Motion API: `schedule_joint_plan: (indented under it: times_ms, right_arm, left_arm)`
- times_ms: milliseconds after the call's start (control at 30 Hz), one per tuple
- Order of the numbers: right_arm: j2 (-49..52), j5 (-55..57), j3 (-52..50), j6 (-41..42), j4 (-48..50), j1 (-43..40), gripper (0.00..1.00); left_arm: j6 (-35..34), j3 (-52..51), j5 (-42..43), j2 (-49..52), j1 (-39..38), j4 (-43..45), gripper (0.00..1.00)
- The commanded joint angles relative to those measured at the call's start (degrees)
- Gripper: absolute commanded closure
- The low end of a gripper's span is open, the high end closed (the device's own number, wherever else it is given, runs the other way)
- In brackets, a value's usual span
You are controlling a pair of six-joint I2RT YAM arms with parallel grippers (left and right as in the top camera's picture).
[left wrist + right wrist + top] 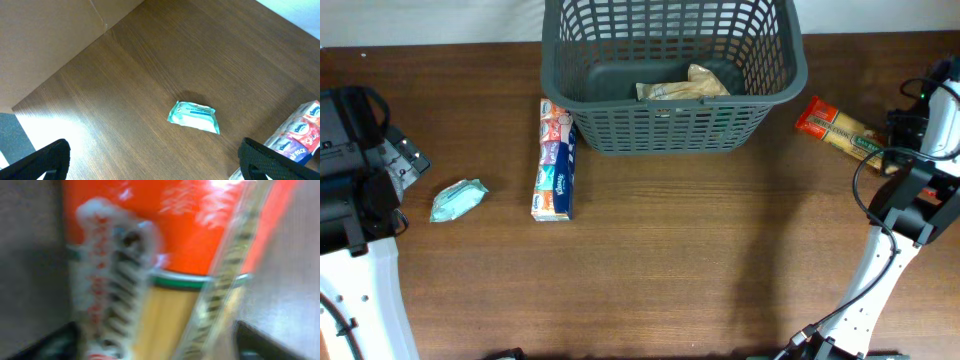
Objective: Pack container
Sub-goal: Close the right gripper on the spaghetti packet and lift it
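We find bare wood across the 6 o'clock half of the table (pixel 700 260). At 12 o'clock the container (pixel 660 125) bars the way, open on top, with a crumpled bag (pixel 682 85) inside. The tissue packs (pixel 556 160) lie just beside its 8 o'clock corner. A wipes packet (pixel 458 200) sits at 9 o'clock and a pasta packet (pixel 835 127) at 2 o'clock.

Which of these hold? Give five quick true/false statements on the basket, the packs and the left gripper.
1. The basket holds a tan packet. True.
2. The tissues are in the basket. False: they lie on the table, left of it.
3. The wipes lie left of the tissues. True.
4. The pasta lies left of the basket. False: the pasta is right of it.
5. The left gripper is shut on the wipes. False: it is open, clear of them.
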Motion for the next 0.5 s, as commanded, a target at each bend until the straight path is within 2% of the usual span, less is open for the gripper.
schedule_joint_plan:
  times_ms: [0, 67, 133, 167, 233, 467]
  right_arm:
    - [2.3, 0.5, -1.3, 0.0, 0.0, 1.7, 0.46]
    - [2.3, 1.1, -1.3, 0.0, 0.1, 2.1, 0.62]
    - [2.3, 2.3, -1.3, 0.0, 0.1, 2.6, 0.72]
    - [2.3, 3.0, -1.3, 0.0, -0.1, 3.0, 0.85]
    - [2.3, 3.5, -1.3, -0.1, -0.3, 3.3, 0.96]
    - [1.1, 3.8, 0.7, -5.4, -1.3, 2.9, 0.96]
  left_arm:
    - [-0.3, 0.8, 0.4, -0.2, 0.3, 0.1, 0.01]
    - [-0.3, 0.8, 0.4, -0.2, 0.3, 0.1, 0.01]
    - [-0.3, 0.8, 0.4, -0.2, 0.3, 0.1, 0.01]
    - [-0.3, 0.8, 0.4, -0.2, 0.3, 0.1, 0.01]
    - [-0.3, 0.8, 0.4, -0.2, 0.3, 0.1, 0.01]
    - [-0.3, 0.8, 0.4, -0.2, 0.3, 0.1, 0.01]
